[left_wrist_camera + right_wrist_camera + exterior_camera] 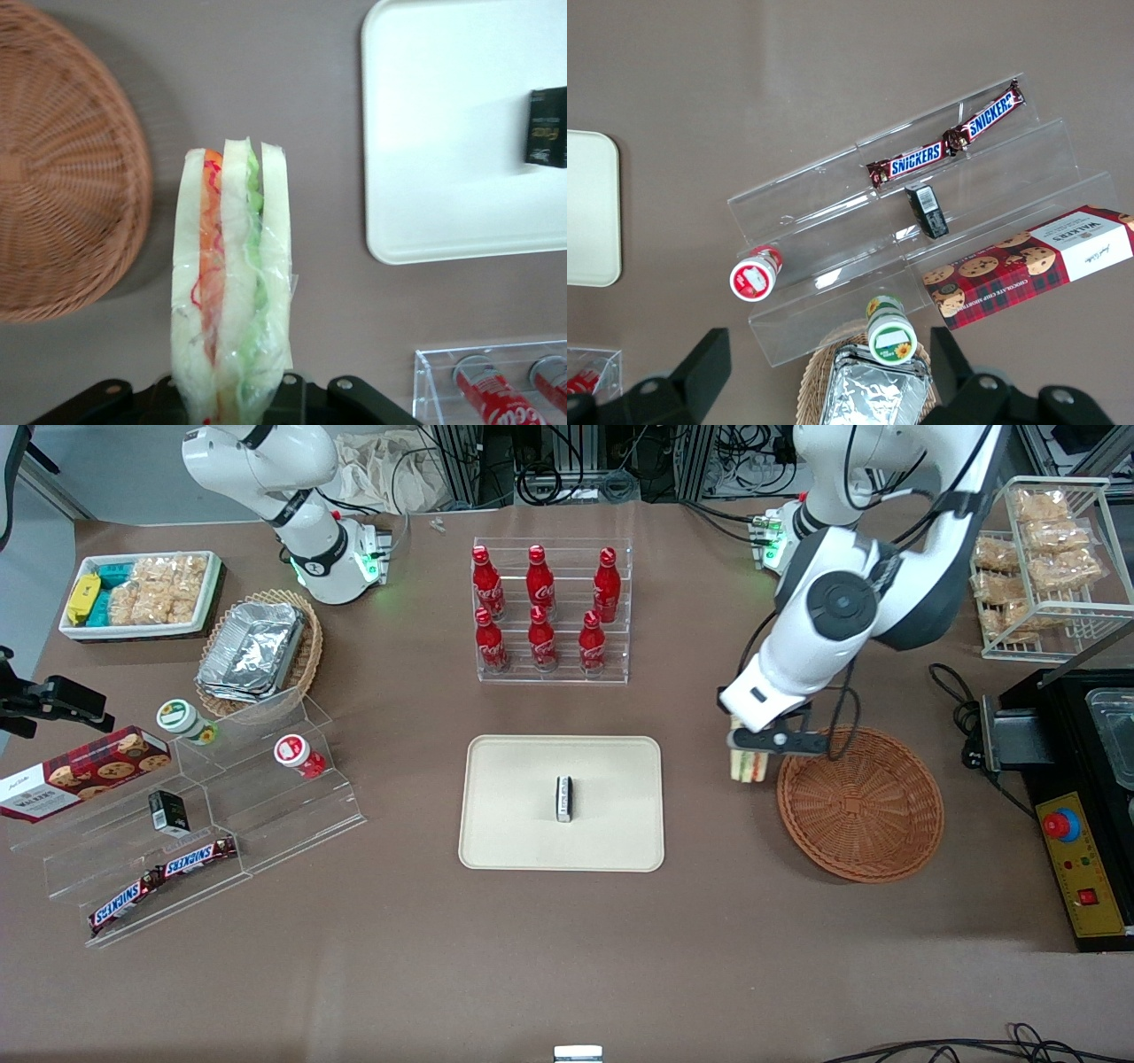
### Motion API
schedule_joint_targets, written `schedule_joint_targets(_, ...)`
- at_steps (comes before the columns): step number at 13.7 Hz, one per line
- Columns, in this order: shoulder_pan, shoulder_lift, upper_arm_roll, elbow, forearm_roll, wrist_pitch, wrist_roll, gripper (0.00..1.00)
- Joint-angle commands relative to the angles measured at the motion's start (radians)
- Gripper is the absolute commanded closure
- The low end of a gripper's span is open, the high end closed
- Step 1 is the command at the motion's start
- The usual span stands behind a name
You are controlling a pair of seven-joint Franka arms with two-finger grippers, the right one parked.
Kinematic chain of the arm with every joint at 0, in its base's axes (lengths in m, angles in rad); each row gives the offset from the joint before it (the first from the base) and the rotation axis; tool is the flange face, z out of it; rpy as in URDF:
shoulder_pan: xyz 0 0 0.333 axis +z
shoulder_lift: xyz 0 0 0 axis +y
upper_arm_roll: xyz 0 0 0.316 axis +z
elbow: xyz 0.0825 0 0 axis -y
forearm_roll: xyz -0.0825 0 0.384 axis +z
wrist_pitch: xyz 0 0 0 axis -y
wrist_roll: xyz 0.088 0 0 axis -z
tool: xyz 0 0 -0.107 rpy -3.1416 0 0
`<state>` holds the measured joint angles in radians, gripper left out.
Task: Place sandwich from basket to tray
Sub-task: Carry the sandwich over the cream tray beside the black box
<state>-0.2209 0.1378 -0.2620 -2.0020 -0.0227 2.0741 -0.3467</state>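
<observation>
Front view, gripper (750, 751): closed on the sandwich (749, 765), holding it above the counter (567, 957) between the basket (859, 804) and the tray (561, 803), just beside the basket's rim.
Front view, tray: carries a small black-and-white block (563, 797).
Left wrist view, sandwich (232, 292): plastic-wrapped, clamped at its base, over bare counter; basket (62, 186) and tray (461, 133) on either side.
Right wrist view: tray edge (592, 208), acrylic stand with Snickers bars (948, 142).

Sandwich (232, 283) — pale bread, orange and green layers; orange-brown woven basket (861, 804); beige tray (523, 833).
</observation>
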Motion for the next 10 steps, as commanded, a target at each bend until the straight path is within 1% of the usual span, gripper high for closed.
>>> schedule_joint_targets(1, -0.049, 0.136, 0.009, 0.092, -0.013, 0.056, -0.012, 1.00)
schedule_joint_targets(5, -0.115, 0.261, 0.010, 0.103, 0.003, 0.268, -0.087, 1.00)
schedule_joint_targets(6, -0.123, 0.288, 0.010, 0.117, 0.007, 0.293, -0.109, 1.00)
schedule_joint_targets(10, -0.160, 0.408, 0.015, 0.221, 0.010, 0.302, -0.138, 1.00)
